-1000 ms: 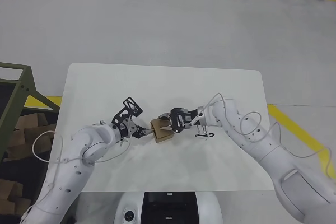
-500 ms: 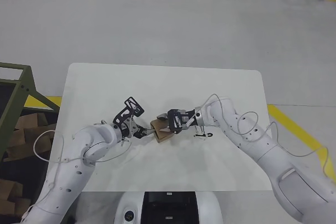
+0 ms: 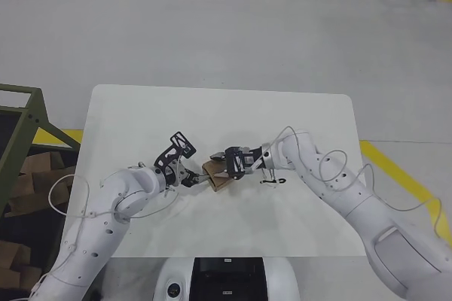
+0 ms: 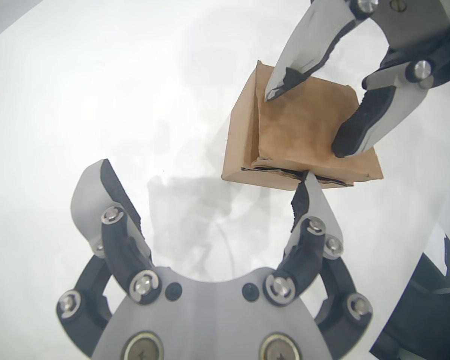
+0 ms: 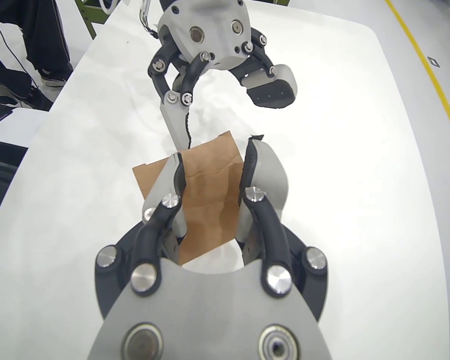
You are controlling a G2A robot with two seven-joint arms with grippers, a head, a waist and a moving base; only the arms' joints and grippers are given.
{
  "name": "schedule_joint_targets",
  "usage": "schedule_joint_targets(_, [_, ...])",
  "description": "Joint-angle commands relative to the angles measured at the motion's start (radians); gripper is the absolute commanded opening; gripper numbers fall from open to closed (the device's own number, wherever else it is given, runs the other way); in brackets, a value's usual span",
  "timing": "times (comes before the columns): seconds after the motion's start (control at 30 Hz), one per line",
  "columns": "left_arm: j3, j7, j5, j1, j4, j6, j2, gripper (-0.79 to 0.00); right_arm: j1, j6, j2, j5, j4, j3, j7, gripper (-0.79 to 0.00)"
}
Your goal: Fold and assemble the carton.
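Fingers of the left gripper [image 4: 206, 174] were spread wide and held nothing. One fingertip touched the left side of the carton [image 4: 296, 125], right at the seam under its top flap. The other fingertip stood well apart from the box, over bare counter [image 3: 211, 113] to its far left.

On the right side, the right gripper [image 5: 213, 162] kept its fingers partly apart. Both tips rested on the carton's top flap without clamping round it, one near a corner of the flap and the other along the opposite edge.

The carton, a small brown cardboard box, sat about the middle of the white counter, directly between the two grippers, with its flaps folded over the top. A thin dark gap showed beneath the top flap on the side facing the left gripper, so the flap was not fully flush there.

Left of the counter stood a green metal rack [image 3: 19, 105], with pieces of brown cardboard [image 3: 41, 169] piled below it. To the right, a yellow stripe [image 3: 384, 162] crossed the grey floor [image 3: 226, 38], which stretched on beyond the counter's far edge.
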Motion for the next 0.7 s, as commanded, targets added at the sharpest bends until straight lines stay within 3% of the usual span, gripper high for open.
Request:
schedule_joint_targets(0.0, [0.001, -0.002, -0.001, -0.002, 0.000, -0.002, 0.000, 0.000, 0.000, -0.001, -0.001, -0.004, -0.006, -0.002, 0.001, -0.477])
schedule_joint_targets(0.17, [0.003, -0.006, -0.006, -0.007, 0.000, -0.004, 0.001, 0.000, 0.002, -0.002, -0.004, -0.014, -0.016, -0.004, 0.001, -0.428])
schedule_joint_targets(0.37, [0.005, -0.007, -0.005, -0.011, 0.002, -0.005, 0.001, 0.000, 0.006, -0.002, -0.007, -0.018, -0.025, -0.001, 0.003, -0.428])
schedule_joint_targets(0.67, [0.011, -0.007, -0.004, -0.013, 0.005, -0.001, 0.001, 0.000, 0.001, -0.006, -0.010, -0.037, -0.033, -0.005, 0.007, -0.499])
